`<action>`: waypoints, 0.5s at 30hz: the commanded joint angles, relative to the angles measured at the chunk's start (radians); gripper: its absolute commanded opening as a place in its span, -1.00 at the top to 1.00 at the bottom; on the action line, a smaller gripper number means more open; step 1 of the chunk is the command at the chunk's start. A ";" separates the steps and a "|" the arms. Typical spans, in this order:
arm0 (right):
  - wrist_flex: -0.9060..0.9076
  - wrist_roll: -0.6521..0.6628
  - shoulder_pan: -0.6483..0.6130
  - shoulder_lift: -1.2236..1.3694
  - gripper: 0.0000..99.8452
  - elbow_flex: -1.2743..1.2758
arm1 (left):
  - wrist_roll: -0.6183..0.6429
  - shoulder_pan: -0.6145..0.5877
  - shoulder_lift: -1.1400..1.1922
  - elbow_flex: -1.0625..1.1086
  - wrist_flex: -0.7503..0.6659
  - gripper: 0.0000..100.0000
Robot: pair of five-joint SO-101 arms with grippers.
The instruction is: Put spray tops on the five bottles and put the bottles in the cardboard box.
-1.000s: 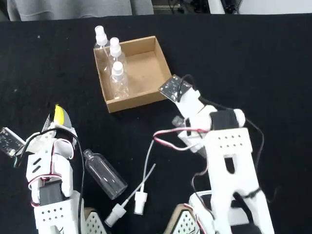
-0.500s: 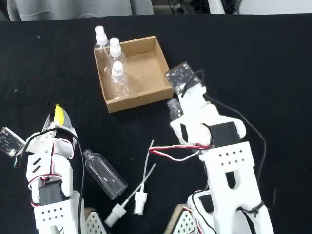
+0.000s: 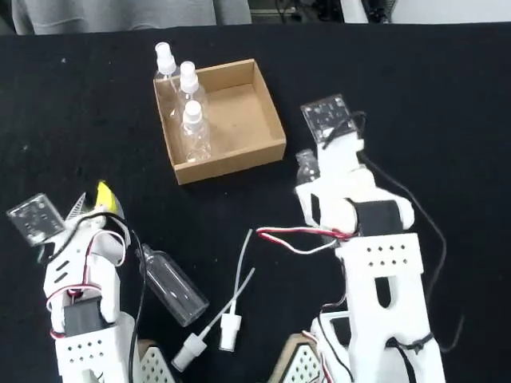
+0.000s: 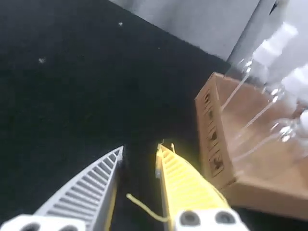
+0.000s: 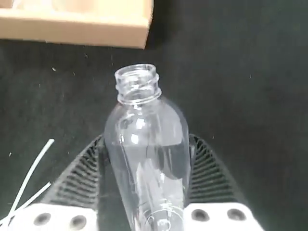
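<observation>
Cardboard box (image 3: 231,160), far side of table (image 3: 415,88), is holding 3 capped bottles (image 3: 194,128) along one wall. R gripper (image 5: 147,139) is pinching an uncapped bottle (image 5: 147,163) just beside a box corner. L gripper (image 4: 140,149), tips slightly spread, is gripping nothing. Loose bottle (image 3: 172,285) and 2 spray tops (image 3: 230,325) are lying btw. the arms.

Left claw (image 4: 139,156): fingers apparently slightly parted. Right claw (image 5: 147,142) clamps bottle (image 5: 139,91), arm stretched forward.
</observation>
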 commanded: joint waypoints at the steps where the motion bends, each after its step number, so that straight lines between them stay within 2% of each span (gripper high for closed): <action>1: -0.052 -0.014 0.026 -0.119 0.87 0.031 | -0.126 0.004 -0.011 -0.139 0.103 0.80; 4: -0.069 -0.044 0.028 -0.185 0.87 0.074 | -0.172 0.042 -0.005 -0.223 0.196 0.79; 9: -0.094 -0.048 0.083 -0.217 0.87 0.104 | -0.261 0.220 -0.003 -0.329 0.345 0.76; 15: -0.112 -0.121 0.157 -0.213 0.87 0.104 | -0.272 0.308 0.014 -0.409 0.404 0.61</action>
